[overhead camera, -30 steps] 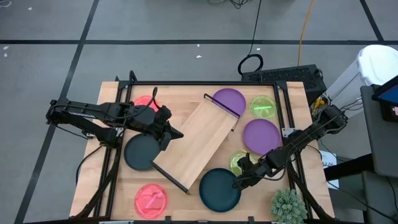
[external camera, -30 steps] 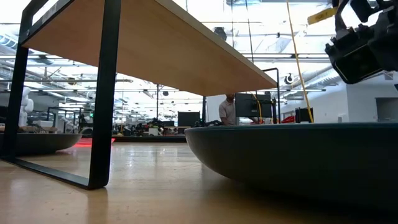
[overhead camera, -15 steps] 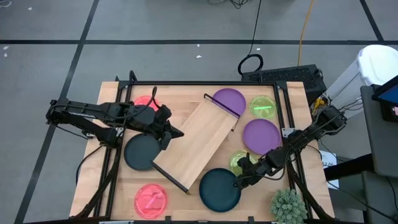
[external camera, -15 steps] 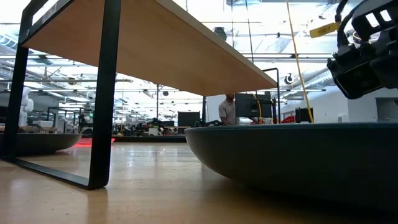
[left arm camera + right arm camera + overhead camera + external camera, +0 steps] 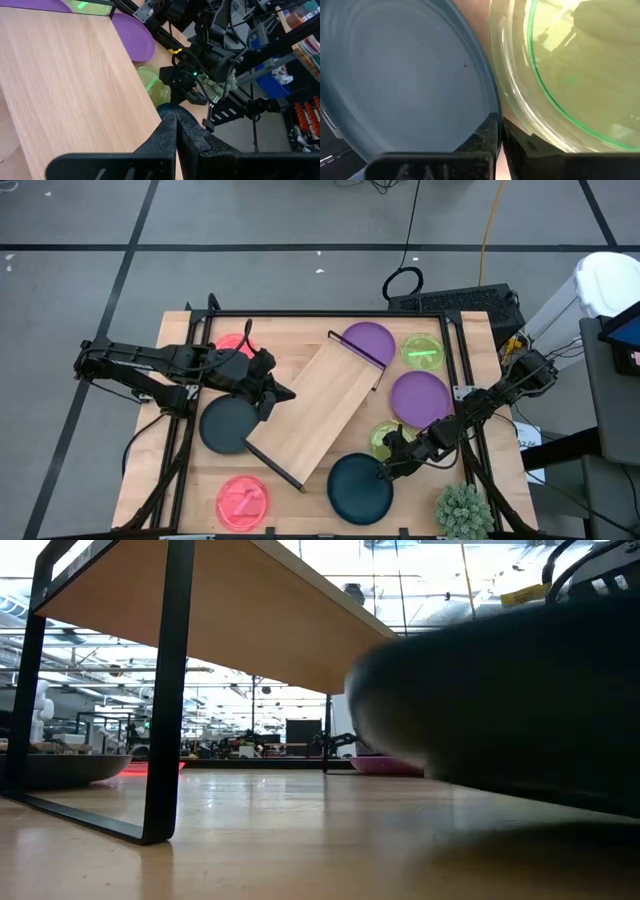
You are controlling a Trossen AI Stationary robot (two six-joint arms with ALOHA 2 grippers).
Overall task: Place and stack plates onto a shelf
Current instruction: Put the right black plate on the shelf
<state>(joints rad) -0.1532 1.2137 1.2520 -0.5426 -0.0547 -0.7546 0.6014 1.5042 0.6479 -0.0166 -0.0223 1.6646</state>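
Note:
The shelf stands slantwise across the middle of the table on its black frame ends. My right gripper is shut on the dark teal plate at the shelf's near right end. That plate fills the right of the low view. A lime-green plate lies just behind my right gripper. My left gripper is shut and hovers at the shelf's left long edge, beside a second dark plate. I cannot tell whether it touches the board. My right gripper pinches the dark teal plate's rim between its two fingers, on the plate's far right side. The fingers come at it from the table's right, slanting down. In the low view the plate is tilted, its left side raised off the table.
Two purple plates and a lime-green one lie at the far right. Pink plates lie at the near left and under my left arm. A spiky green plant stands at the near right corner.
The dark teal plate has shifted a little toward the table's near right and come up. In the low view it sat flat on the table before, and now it is raised, tilted and blurred. My right gripper came down and shut on its rim.

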